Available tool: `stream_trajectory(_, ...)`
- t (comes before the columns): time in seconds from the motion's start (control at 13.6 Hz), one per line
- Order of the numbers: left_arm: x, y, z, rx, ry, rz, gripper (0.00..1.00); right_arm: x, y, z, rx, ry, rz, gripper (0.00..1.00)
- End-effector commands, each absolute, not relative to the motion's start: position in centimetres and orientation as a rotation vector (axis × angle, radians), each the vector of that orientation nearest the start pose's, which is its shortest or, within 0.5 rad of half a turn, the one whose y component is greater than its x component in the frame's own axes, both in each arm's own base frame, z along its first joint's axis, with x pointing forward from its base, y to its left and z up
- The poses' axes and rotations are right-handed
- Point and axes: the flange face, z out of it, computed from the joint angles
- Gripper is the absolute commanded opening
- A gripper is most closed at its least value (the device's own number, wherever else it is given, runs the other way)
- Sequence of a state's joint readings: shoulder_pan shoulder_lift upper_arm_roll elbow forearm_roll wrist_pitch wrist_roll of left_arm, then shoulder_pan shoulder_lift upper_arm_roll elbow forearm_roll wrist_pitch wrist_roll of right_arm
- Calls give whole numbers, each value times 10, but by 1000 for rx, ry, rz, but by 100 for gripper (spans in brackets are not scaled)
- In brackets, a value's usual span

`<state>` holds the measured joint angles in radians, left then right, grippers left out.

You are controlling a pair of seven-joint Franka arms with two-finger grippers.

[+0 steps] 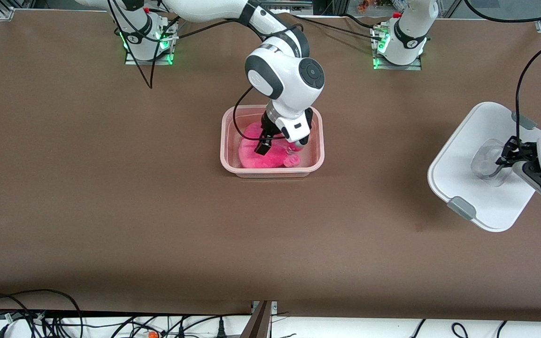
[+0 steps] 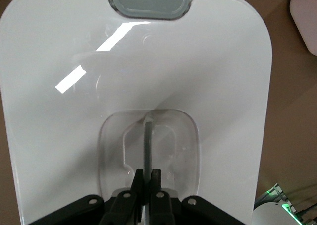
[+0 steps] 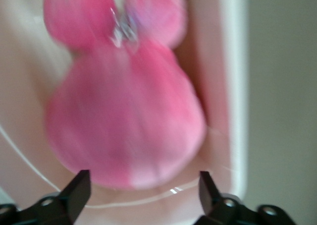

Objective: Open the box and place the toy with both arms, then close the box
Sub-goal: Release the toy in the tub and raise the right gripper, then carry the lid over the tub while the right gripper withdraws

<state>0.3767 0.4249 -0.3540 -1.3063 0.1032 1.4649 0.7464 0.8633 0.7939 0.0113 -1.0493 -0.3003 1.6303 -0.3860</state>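
Your toy (image 1: pixel 260 155) lies in the open box (image 1: pixel 226 141), the right hand (image 1: pixel 275 149) released above it, while the left hand (image 1: pixel 505 157) grips the lid (image 1: pixel 467 141) by its handle, aside toward the left arm's end of the surface (image 1: pixel 111 188); only closing remains.

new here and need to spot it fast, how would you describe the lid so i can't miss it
On the brown table, look toward the left arm's end, well away from the pink box in the middle that holds the toy. The lid is the flat white rounded panel there, gripped by its clear handle in the left gripper. Grey clips and its white colour set it apart.
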Motion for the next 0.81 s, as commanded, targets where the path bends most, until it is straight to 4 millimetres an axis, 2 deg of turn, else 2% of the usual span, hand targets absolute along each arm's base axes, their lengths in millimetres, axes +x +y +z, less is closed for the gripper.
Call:
stream_trajectory(0.0,645,52,496,-3006,1328,334,0,535,514,431,-2849,-1973,22,100)
stream_trajectory(0.15,647,30,493,-2960,1433,340,0,551,482,480,-2905,-1854,-54,100)
stream_trajectory(0.3,646,-24,485,-2891,1551,377,0,574,428,524,-2938,-1682,-67,100)
stream_trajectory(0.37,643,-56,481,-2849,1618,397,0,581,401,543,-2952,-1605,-55,100)
stream_trajectory(0.44,639,-87,481,-2802,1684,403,0,583,383,557,-2978,-1552,-39,100)
stream_trajectory(0.59,632,-150,477,-2711,1814,382,0,579,353,582,-3023,-1451,-39,100)
stream_trajectory(0.74,613,-229,476,-2583,1963,357,0,568,311,600,-3039,-1199,-34,100)
